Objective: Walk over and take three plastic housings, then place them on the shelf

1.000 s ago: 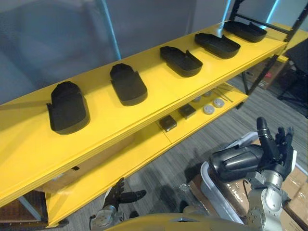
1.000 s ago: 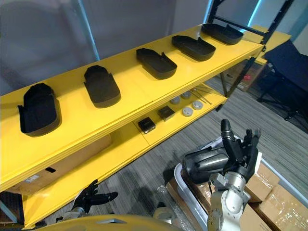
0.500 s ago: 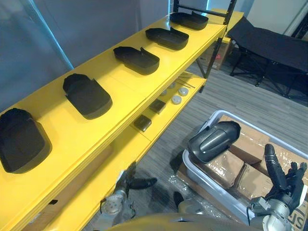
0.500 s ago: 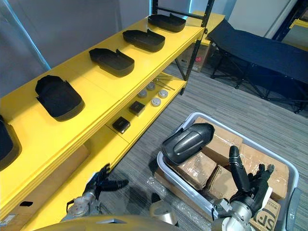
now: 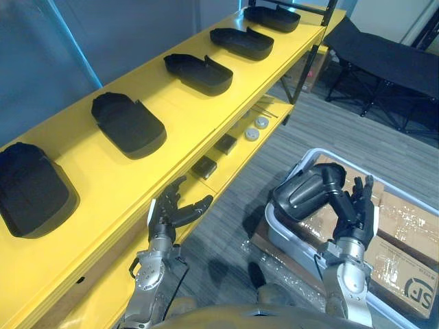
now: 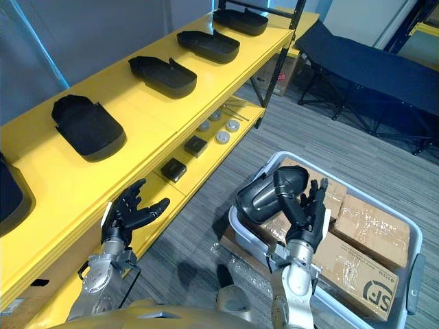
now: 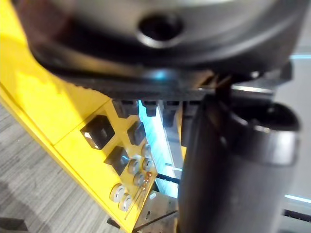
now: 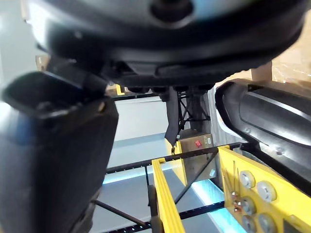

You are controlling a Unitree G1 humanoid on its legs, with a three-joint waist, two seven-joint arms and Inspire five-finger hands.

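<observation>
Along the yellow shelf (image 5: 169,104) lie matte black, scoop-shaped plastic housings (image 5: 129,125).

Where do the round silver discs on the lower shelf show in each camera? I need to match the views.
Left eye view: discs right of centre, upper half, on the yellow lower shelf.
Right eye view: discs near centre, upper half.
Left wrist view: discs just past the black blocks.
Right wrist view: discs on the yellow board.
Shared landmark: thin metal rods lying beside the discs.
</observation>
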